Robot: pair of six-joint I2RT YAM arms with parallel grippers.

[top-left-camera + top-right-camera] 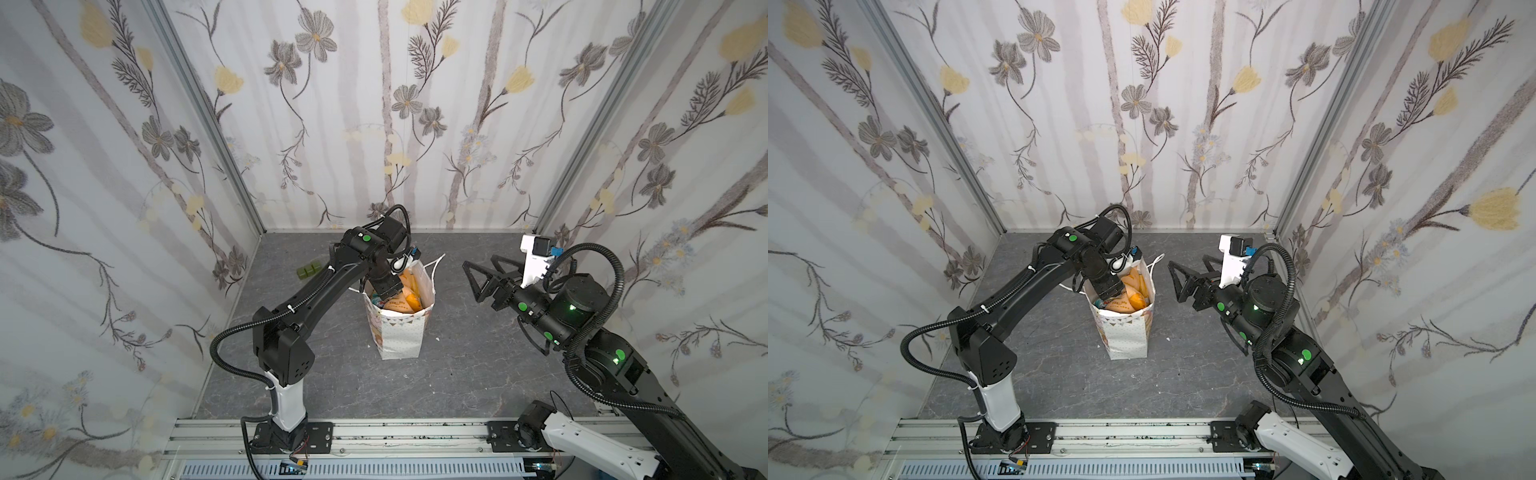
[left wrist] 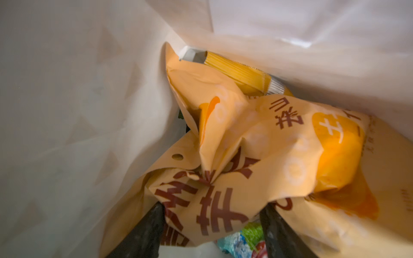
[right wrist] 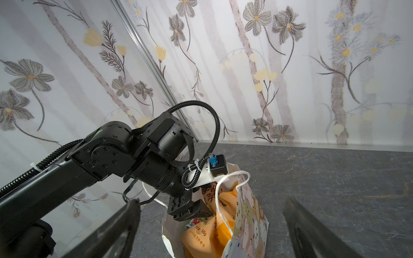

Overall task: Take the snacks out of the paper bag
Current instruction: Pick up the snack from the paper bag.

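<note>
Far to the left, near the flowered wall, three small dark green blocks (image 1: 307, 271) sit in a row on the grey stone-patterned tabletop (image 1: 457, 374), well apart from everything else.

Next comes the black left arm, which reaches over and dips its left gripper (image 1: 386, 287) down into the mouth of the tall white paper bag with cord handles and a triangle bunting print (image 1: 401, 336). The bag stands upright near the middle of the table in both top views (image 1: 1127, 338).

Several snacks are still inside it. In the left wrist view, the left gripper's two black fingers (image 2: 143, 232) stand apart on either side of a crumpled pale orange foil packet with dark red-brown lettering (image 2: 223, 201). They touch its lower fold, but the view is too tight to tell whether they really pinch it. Behind that packet a yellow ridged packet with a silver sealed end (image 2: 237, 71) leans against the bag's inner wall (image 2: 89, 111). A bit of a teal and green packet (image 2: 241, 242) peeks out low between the fingers.

To the right of the bag, and clear of it, the right gripper (image 1: 478, 261) hangs in the air with its triangular fingers spread wide, holding nothing. It points toward the bag's rim.
</note>
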